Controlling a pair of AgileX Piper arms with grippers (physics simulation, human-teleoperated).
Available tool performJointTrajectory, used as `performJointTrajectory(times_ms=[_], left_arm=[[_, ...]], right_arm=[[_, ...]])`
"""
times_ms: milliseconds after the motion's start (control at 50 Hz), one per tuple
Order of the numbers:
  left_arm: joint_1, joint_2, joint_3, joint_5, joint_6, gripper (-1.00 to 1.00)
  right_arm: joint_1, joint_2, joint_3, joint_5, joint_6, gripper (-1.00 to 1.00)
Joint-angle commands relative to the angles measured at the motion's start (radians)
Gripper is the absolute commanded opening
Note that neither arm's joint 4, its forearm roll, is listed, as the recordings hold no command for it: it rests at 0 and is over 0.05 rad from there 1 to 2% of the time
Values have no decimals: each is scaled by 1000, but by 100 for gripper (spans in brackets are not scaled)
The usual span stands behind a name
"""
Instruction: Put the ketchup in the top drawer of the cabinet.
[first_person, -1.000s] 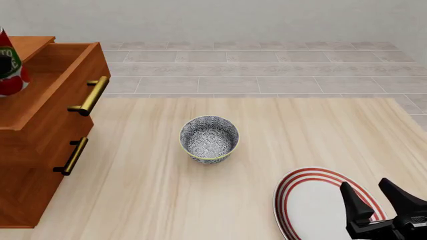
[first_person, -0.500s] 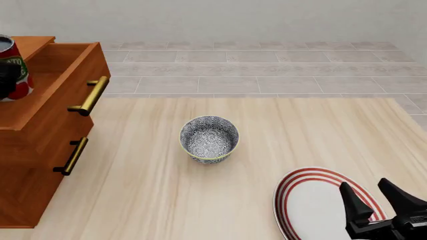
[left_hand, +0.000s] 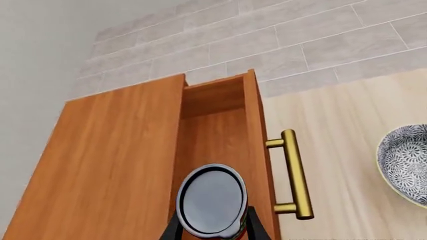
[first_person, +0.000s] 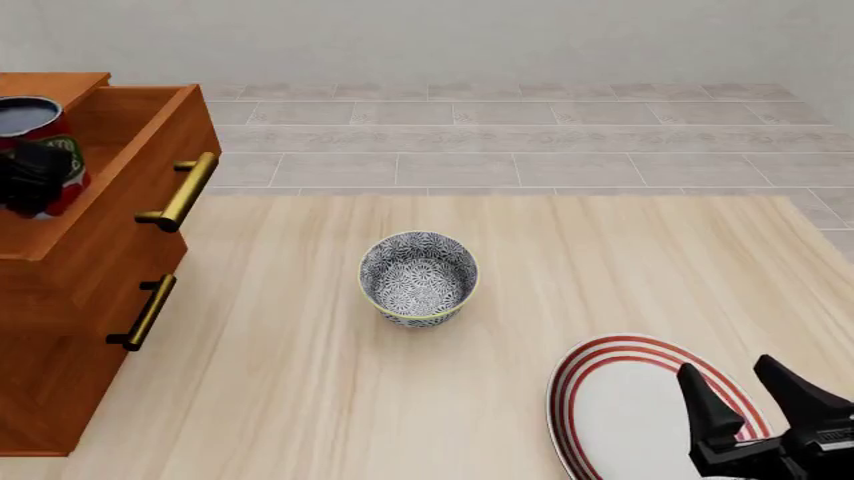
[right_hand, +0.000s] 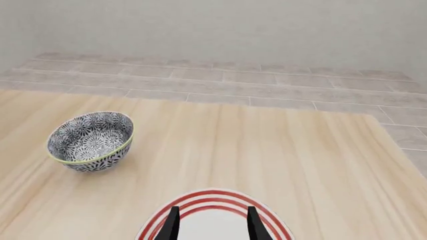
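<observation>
The ketchup (first_person: 27, 116), a red can with a dark glossy top, is upright in my left gripper (first_person: 32, 178), which is shut on its side. It hangs over the open top drawer (first_person: 131, 172) of the reddish-brown cabinet (first_person: 67, 350) at the far left. In the left wrist view the can's top (left_hand: 212, 199) sits between the fingers (left_hand: 175, 231), above the drawer's inside (left_hand: 213, 131) and beside its brass handle (left_hand: 293, 175). My right gripper (first_person: 731, 372) is open and empty over the striped plate (first_person: 627, 400).
A grey patterned bowl (first_person: 418, 278) stands mid-table; it also shows in the right wrist view (right_hand: 91, 141). The red-striped white plate (right_hand: 213, 197) lies at the front right. The lower drawer's handle (first_person: 143, 312) sticks out below the open drawer.
The left gripper has carried the can to the right and turned it upright, from the picture's left edge to over the open top drawer. The right arm has not moved.
</observation>
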Motion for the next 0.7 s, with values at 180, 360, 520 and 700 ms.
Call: performJointTrajectory(times_ms=[180, 360, 520, 700], left_arm=[[0, 21, 30, -25, 6, -100], [5, 24, 34, -27, -1, -100], [1, 28, 34, -24, -7, -100], [3, 28, 34, -25, -14, -100]], right_arm=[[4, 16, 0, -10, -2, 100], [6, 19, 0, -11, -3, 100], [5, 16, 0, -8, -6, 100], [10, 20, 0, -10, -7, 100]])
